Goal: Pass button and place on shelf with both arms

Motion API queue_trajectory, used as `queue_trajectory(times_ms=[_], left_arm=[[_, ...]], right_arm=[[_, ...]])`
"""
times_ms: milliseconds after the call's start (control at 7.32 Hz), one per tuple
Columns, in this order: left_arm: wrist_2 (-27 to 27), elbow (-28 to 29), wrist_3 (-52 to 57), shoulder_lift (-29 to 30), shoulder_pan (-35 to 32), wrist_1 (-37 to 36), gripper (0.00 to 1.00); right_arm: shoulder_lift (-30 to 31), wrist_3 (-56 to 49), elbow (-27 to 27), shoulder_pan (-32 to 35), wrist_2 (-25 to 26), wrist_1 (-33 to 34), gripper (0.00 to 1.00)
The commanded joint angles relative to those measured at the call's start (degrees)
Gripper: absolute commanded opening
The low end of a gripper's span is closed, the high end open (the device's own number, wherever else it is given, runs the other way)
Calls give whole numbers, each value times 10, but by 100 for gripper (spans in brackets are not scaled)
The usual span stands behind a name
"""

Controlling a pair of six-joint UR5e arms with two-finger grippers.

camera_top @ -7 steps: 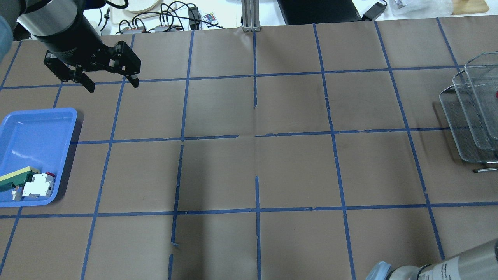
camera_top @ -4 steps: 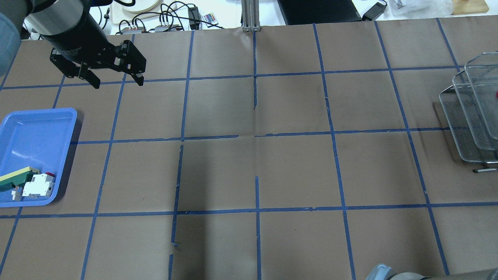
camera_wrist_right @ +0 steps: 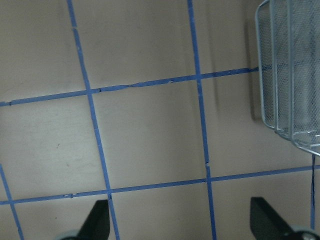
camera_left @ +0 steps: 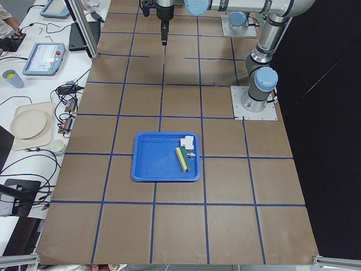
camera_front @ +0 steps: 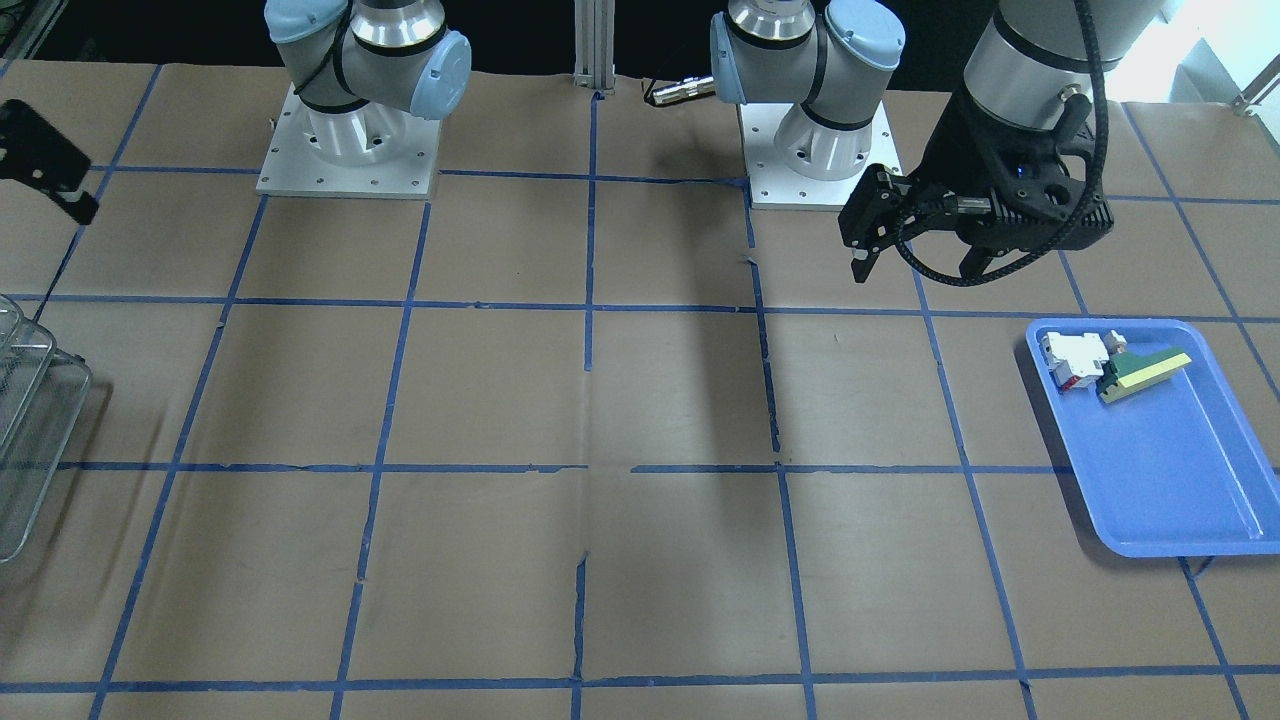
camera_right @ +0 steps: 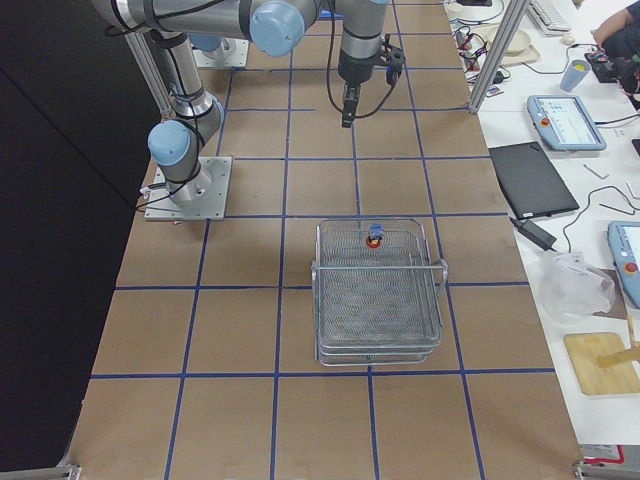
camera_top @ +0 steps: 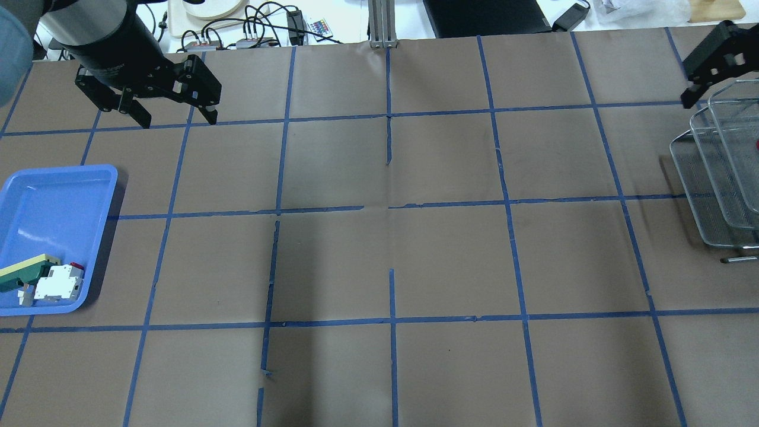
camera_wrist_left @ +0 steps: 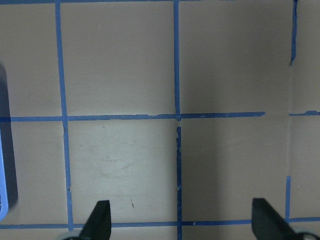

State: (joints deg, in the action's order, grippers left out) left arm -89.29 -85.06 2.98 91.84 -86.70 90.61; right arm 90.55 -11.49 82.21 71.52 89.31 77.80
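The button (camera_right: 375, 239), with its red cap, lies on the top tier of the wire-mesh shelf (camera_right: 380, 300) at the end nearest the table's middle. The shelf also shows at the right edge of the overhead view (camera_top: 711, 196). My right gripper (camera_wrist_right: 181, 225) is open and empty, high above the table beside the shelf (camera_wrist_right: 292, 75). One of its fingers (camera_top: 708, 59) shows at the shelf's far corner. My left gripper (camera_top: 178, 120) is open and empty, high over the far left of the table; its wrist view (camera_wrist_left: 182, 224) shows bare table and the blue tray's rim.
A blue tray (camera_top: 59, 196) at the left edge holds a white-and-red block (camera_top: 58, 282) and a green-and-yellow wedge (camera_top: 24, 273). Cables and a laptop lie beyond the far table edge. Blue tape lines grid the brown tabletop.
The right arm has left the near right corner of the overhead view, and its gripper now shows at the far right by the shelf. The left gripper has hardly moved.
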Motion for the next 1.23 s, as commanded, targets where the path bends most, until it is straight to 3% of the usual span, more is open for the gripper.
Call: queue_trajectory(times_ms=[0, 273, 410, 683, 1094], left_arm=[[-2, 9, -3, 2, 0, 29, 100], [0, -4, -3, -2, -6, 27, 100], [1, -12, -3, -11, -6, 23, 100], [1, -16, 2, -14, -7, 24, 100], [1, -15, -3, -15, -7, 22, 100]], right_arm=[[24, 76, 29, 77, 1, 1, 100], [28, 106, 61, 160, 0, 16, 100], [37, 177, 88, 172, 0, 14, 100], [74, 189, 135, 178, -8, 16, 99], [92, 193, 146, 215, -5, 24, 99]])
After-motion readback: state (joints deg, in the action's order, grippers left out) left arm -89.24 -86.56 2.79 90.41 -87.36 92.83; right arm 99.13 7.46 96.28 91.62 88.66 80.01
